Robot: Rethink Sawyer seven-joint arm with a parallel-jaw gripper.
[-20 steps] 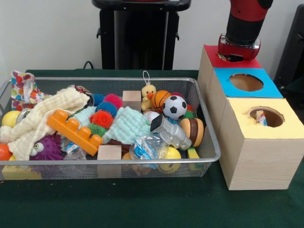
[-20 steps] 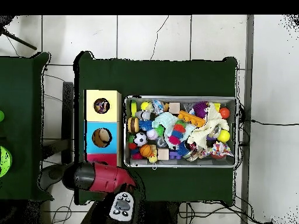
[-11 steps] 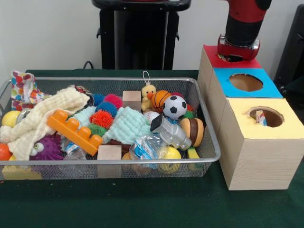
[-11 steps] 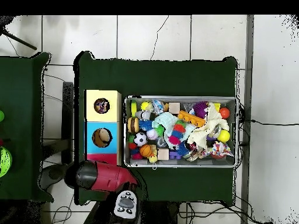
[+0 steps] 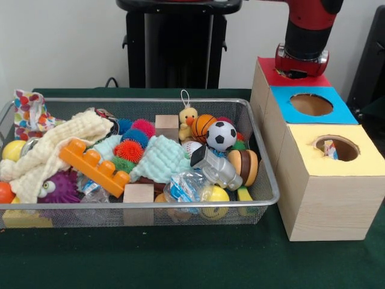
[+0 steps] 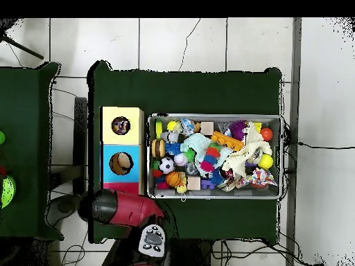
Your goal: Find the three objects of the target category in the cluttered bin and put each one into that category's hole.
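At the red-topped box point(image 5: 293, 77) at the far end of a row of three wooden boxes, the robot's arm point(image 5: 305, 36) reaches down into that box's hole, with its end hidden inside the box, so whether the gripper is parted or closed, or carrying anything, cannot be told from either view. The wire bin point(image 5: 264, 195) just beside the boxes is crammed: a soccer ball point(image 5: 221, 135) sits touching a basketball point(image 5: 203, 125) near the corner closest to the boxes, with a small baseball point(image 5: 191, 146) just in front of them, half sunk between a mint cloth point(image 5: 159, 159) and a grey toy point(image 5: 216, 168). If balls are the target category, which the pictures do not settle, these three lie together and near the holes. The soccer ball stands proud of the pile, round, glossy and black-and-white, and looks the easiest to take from straight above; the baseball is partly buried and would likely need the cloth nudged aside first. A clean pick would call for coming down centred on the ball, clear of the yellow duck point(image 5: 188, 118) and its loop beside the basketball, since a round shell could squirt sideways under an off-centre squeeze. The blue-topped box point(image 5: 340, 111) shows an empty hole; the yellow-topped box point(image 5: 367, 158) already holds something small in its hole.
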